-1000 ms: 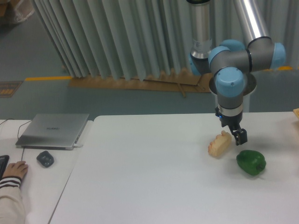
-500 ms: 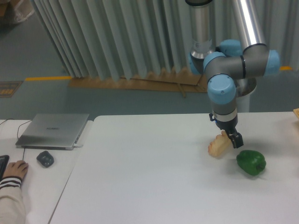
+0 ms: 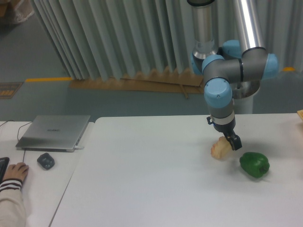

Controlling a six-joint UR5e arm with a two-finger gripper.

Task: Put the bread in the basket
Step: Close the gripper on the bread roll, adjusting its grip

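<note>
The claw (image 3: 229, 142) hangs from the grey-and-blue arm (image 3: 222, 71) at the right of the surface (image 3: 151, 179), pointing down toward the bread (image 3: 220, 148). One dark finger (image 3: 235, 141) shows by the right side of the loaf's upper end; the other is hidden, so whether the claw is clamped on the bread or open & apart from it can't be told. The bread, pale tan w/ a bumpy top, sits low on the white surface directly under & slightly left of the claw, its lower end toward the camera; it's resting there. Just right of it & a bit nearer the camera lies a glossy green pepper (image 3: 254, 164), apart from both bread & claw. Far left: a closed silver laptop (image 3: 54, 132), a dark mouse (image 3: 45, 161) in front of it, & a person's hand (image 3: 15, 171) w/ a striped cuff at the edge. Grey curtains (image 3: 118, 38) hang behind.
</note>
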